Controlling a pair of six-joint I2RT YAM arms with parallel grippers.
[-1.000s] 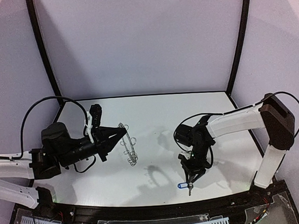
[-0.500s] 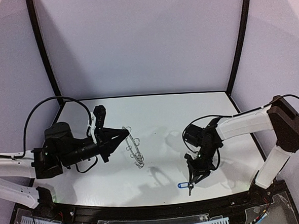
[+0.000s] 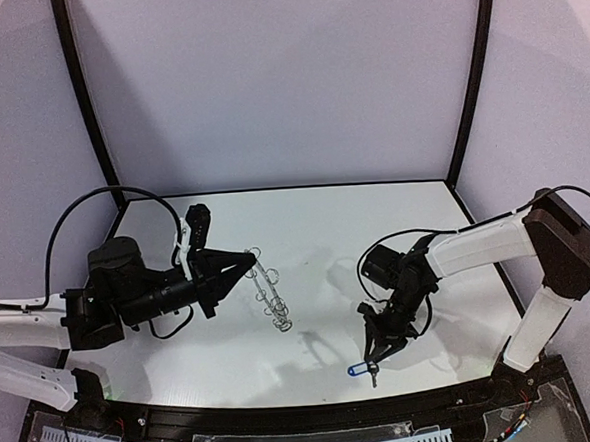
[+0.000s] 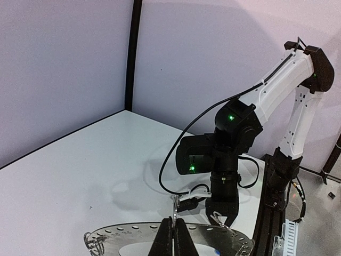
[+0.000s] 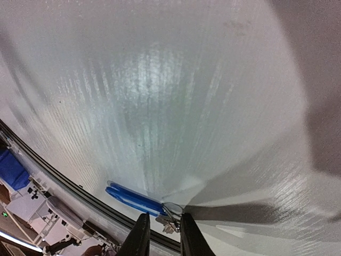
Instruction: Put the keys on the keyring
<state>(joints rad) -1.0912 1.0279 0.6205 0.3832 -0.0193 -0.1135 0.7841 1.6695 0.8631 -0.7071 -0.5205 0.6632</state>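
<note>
Nearest the front, off to the right of the keyring (image 3: 268,293), the blue-tag key (image 3: 358,369) lies on the white surface (image 3: 305,220). The right claw (image 3: 374,353) points down at its metal end. Its fingers (image 5: 139,234) are almost together, with the little wire loop between them. I cannot tell if it pinches the key. I think it wants to lift it. The left claw (image 3: 247,260) is squeezed tight on the keyring's rim and holds it up on edge, likely so a key can slide onto a loop. Nothing stands between key and keyring. Behind the keyring are plain walls (image 3: 286,81) and black posts (image 3: 85,104).
</note>
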